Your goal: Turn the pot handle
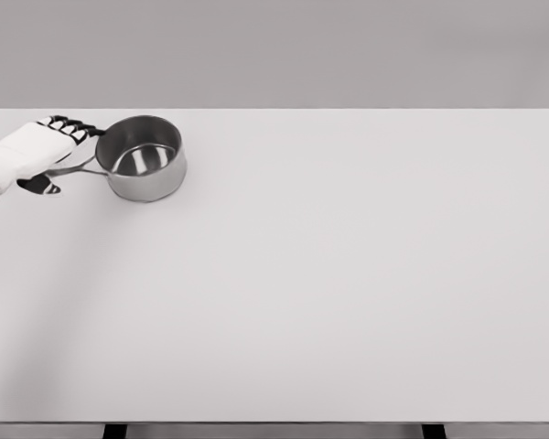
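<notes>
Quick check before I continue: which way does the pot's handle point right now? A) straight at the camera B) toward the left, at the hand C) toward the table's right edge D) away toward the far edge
B: the handle runs from the pot out to the left, ending under the left hand at the table's far-left corner.

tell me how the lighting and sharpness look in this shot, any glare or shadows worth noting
Head view: soft, even light, with a faint shadow falling on the table below and left of the left robot hand. Head view: the steel pot shows bright reflections on its inner base and wall, but no blown-out glare. Head view: edges look slightly soft throughout, with no obvious motion blur or lens distortion.
</notes>
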Tool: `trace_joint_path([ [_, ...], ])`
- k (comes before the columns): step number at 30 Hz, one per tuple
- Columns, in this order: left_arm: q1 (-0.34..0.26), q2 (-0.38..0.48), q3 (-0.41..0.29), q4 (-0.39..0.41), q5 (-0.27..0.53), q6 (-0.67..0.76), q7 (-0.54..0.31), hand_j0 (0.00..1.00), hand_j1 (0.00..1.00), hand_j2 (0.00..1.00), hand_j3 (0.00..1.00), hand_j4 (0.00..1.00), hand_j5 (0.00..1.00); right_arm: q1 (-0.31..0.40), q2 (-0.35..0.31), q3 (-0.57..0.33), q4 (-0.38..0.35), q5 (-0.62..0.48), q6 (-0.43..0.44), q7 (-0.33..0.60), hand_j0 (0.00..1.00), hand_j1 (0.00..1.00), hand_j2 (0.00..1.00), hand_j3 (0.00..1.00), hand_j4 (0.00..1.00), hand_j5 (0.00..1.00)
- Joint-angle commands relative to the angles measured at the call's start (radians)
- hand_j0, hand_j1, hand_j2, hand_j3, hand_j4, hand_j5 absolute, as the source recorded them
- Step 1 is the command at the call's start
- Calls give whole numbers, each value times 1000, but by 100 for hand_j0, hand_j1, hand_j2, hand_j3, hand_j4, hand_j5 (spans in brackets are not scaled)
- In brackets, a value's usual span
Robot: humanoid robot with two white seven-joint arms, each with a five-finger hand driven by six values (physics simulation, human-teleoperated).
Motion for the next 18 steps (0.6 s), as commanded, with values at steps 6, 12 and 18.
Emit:
trace_joint_path([
  [6,-23,-1,0,66,3,1,2,100,100,100,100,100,100,0,0,0,0,0,0,0,100,100,100,100,100,100],
  [12,-51,-4,0,107,3,3,4,100,100,100,100,100,100,0,0,0,0,0,0,0,100,100,100,100,100,100],
  [18,-87,-9,0,170,3,3,4,100,100,100,100,100,100,0,0,0,0,0,0,0,100,100,100,100,100,100],
])
